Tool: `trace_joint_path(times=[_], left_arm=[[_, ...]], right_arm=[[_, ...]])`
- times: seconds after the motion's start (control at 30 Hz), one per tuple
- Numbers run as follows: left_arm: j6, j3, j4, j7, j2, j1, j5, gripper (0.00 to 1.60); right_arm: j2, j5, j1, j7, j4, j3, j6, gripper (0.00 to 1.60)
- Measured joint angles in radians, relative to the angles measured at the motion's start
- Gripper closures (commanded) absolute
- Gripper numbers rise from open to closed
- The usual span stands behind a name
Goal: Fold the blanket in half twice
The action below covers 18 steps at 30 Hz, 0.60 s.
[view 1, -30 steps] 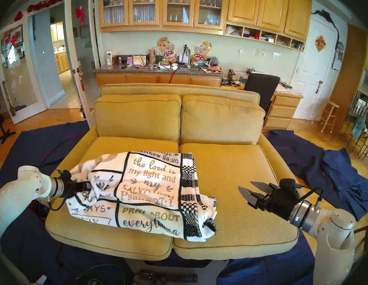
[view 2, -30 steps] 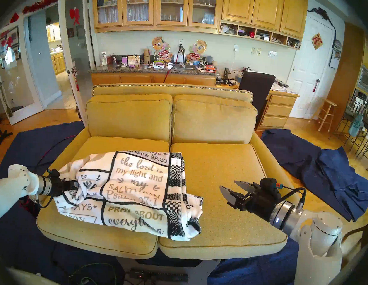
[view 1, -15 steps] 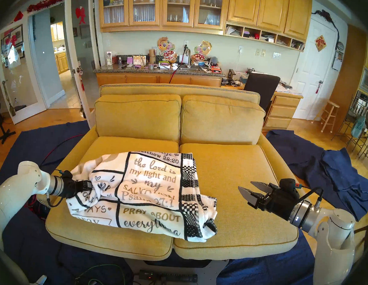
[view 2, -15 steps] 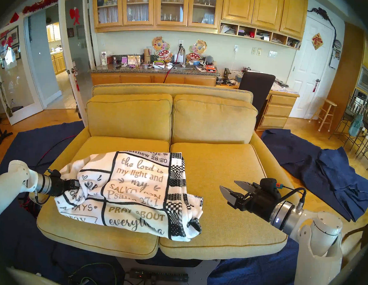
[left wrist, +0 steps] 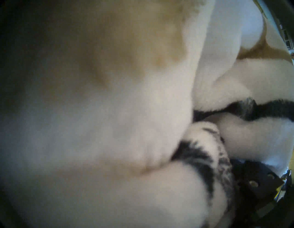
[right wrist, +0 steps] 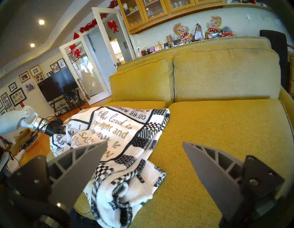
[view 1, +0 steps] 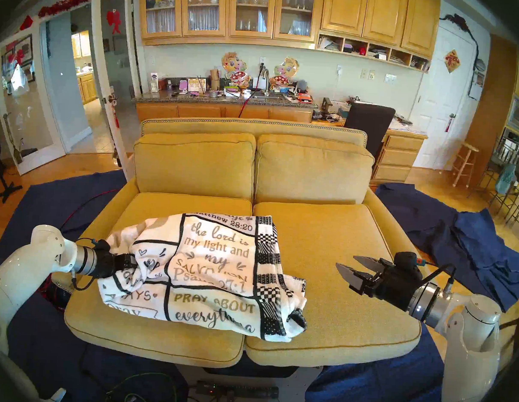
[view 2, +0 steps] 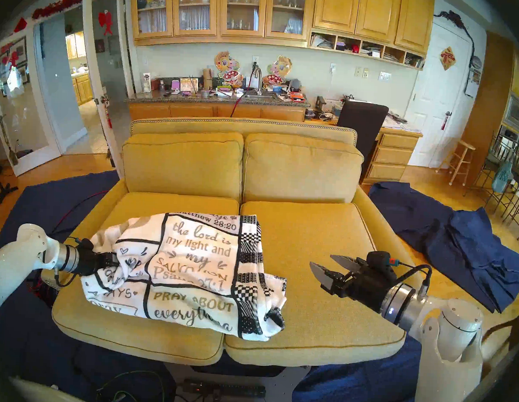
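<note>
The blanket (view 1: 207,271) lies as a loose, thick bundle on the seat of the yellow sofa (view 1: 324,258), mostly on the cushion at the side of the left claw (view 1: 127,263), and its checkered border just crosses the seam onto the other cushion. The long axis of the bundle runs across the seat, from the left claw toward the right claw (view 1: 346,261). The left claw is pushed into the end of the bundle nearest to it, and the fleece gathers in wrinkles around it. The fingertips are hidden in the fabric. In the left wrist view the white pile fills almost everything and only one black finger base (left wrist: 254,183) shows at the lower corner, but this claw is open, not clenched on the blanket but only pressed into it. The right claw hangs above the bare cushion with its jaws spread wide and nothing between them. The checkered end of the blanket lies in front of it, toward the left claw, near but clearly apart. In my judgement the folding is not yet tidy, and the coming move turns on this: the left claw is at one end, and the free checkered end is the one closer to the right claw.
</note>
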Motion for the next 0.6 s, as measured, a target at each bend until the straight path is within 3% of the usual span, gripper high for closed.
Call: trace_joint_path(times=[0.03,0.07,0.13,0.2,0.6], left_arm=[[0.001,0.002,0.0,-0.002,-0.002,-0.002,0.0,0.01],[0.003,0.004,-0.001,-0.005,-0.004,-0.004,-0.001,0.65],[0.004,0.008,-0.006,-0.008,-0.007,-0.007,-0.002,1.27],[0.007,0.012,-0.017,-0.016,-0.013,-0.009,-0.006,1.6],[0.016,-0.006,-0.111,-0.03,-0.011,0.038,-0.053,1.6]], right_arm=[[0.0,0.0,0.0,0.0,0.0,0.0,0.0,0.0],[0.0,0.0,0.0,0.0,0.0,0.0,0.0,0.0],[0.0,0.0,0.0,0.0,0.0,0.0,0.0,0.0],[0.0,0.0,0.0,0.0,0.0,0.0,0.0,0.0],[0.0,0.0,0.0,0.0,0.0,0.0,0.0,0.0]])
